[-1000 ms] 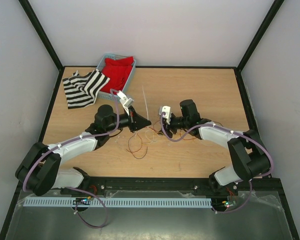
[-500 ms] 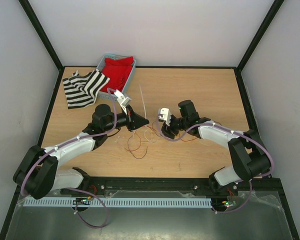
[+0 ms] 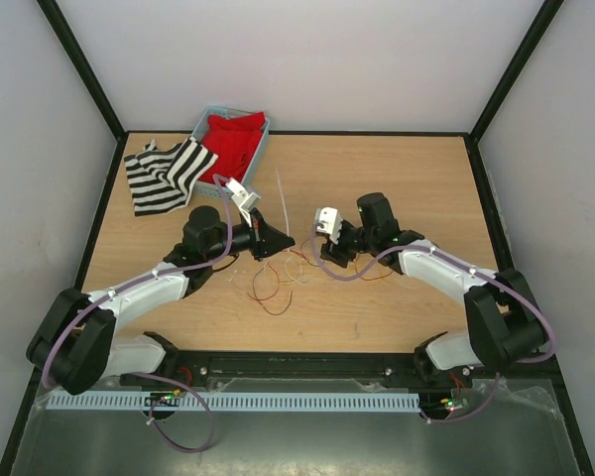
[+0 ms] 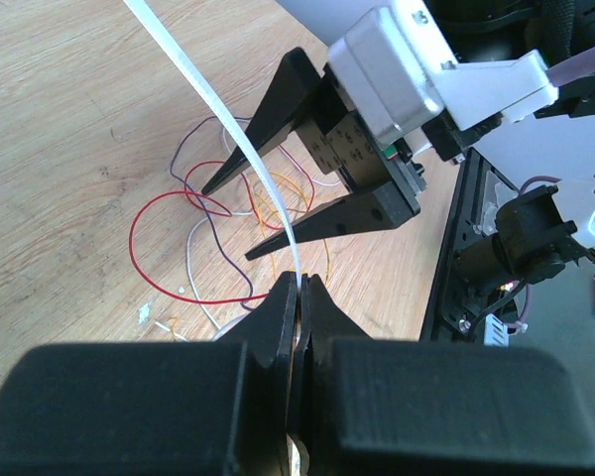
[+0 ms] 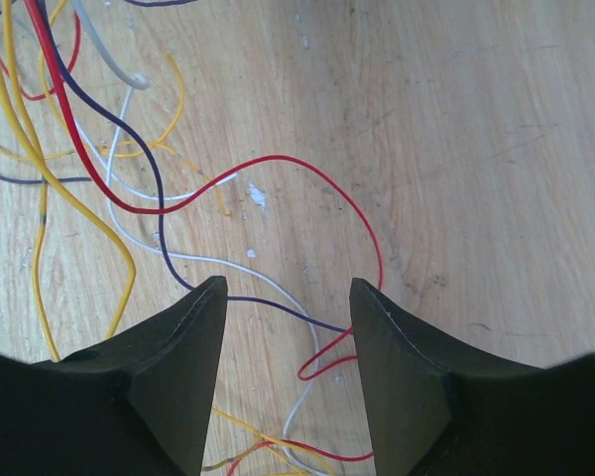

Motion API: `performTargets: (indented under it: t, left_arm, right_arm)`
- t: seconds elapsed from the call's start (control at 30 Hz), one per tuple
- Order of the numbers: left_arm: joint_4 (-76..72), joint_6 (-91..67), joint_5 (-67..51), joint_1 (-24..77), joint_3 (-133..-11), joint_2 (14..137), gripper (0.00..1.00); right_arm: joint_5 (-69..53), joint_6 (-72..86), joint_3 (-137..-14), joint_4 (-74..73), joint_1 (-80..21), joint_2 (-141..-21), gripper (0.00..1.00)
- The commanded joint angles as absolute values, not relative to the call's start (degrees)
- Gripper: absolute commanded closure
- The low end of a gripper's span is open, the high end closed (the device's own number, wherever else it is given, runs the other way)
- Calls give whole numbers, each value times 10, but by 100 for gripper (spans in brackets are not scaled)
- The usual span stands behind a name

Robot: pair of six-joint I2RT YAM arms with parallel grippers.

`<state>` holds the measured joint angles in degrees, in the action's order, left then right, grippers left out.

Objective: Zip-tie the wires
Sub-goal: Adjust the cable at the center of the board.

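Observation:
The wires point(image 3: 276, 280) lie in a loose tangle of red, yellow, purple and pale strands on the wooden table between the two arms. My left gripper point(image 4: 299, 282) is shut on one end of a thin white zip tie point(image 4: 214, 103), which slants up and away over the wires point(image 4: 190, 203). From above, the left gripper point(image 3: 288, 241) sits just left of the tangle, with the zip tie point(image 3: 284, 201) running back from it. My right gripper point(image 5: 288, 288) stands open low over the wires point(image 5: 129, 203), with purple and white strands lying between its tips. It point(image 3: 323, 255) faces the left gripper across the tangle.
A blue basket point(image 3: 200, 125) with a red cloth stands at the back left, and a black-and-white striped cloth point(image 3: 164, 175) lies beside it. A black rail point(image 3: 297, 365) runs along the near edge. Enclosure walls close in the table's sides and back.
The left gripper has drawn slightly left and back with the zip tie. The right arm has shifted a little, its gripper staying open over the wires.

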<state>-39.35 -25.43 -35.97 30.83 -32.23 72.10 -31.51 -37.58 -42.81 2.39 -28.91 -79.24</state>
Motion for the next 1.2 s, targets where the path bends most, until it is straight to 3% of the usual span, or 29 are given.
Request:
performTargets:
  t: [0.0,0.47,0.67,0.8,1.0,1.17]
  left_arm:
    - [-404,-244,-360,303,-333,723,100]
    - [-403,-246,-359,301,-334,725,100]
    - [-403,-248,-359,301,-335,726,100]
    - [-402,-253,-352,301,-334,721,100]
    - [-379,-265,-332,288,-339,702,100]
    - [-347,-272,-306,271,-336,674,100]
  right_arm:
    - [-378,-399,-453,-28,-294,-821,38]
    - [-447,-422,-471,-63,-310,-863,40]
    - [-439,-412,-489,-54,-324,-892,47]
    - [-443,-408,-497,-55,-328,-901,62]
    - [-420,-403,-504,-66,-324,-863,100]
    - [-412,-378,-508,-64,-295,-819,100]
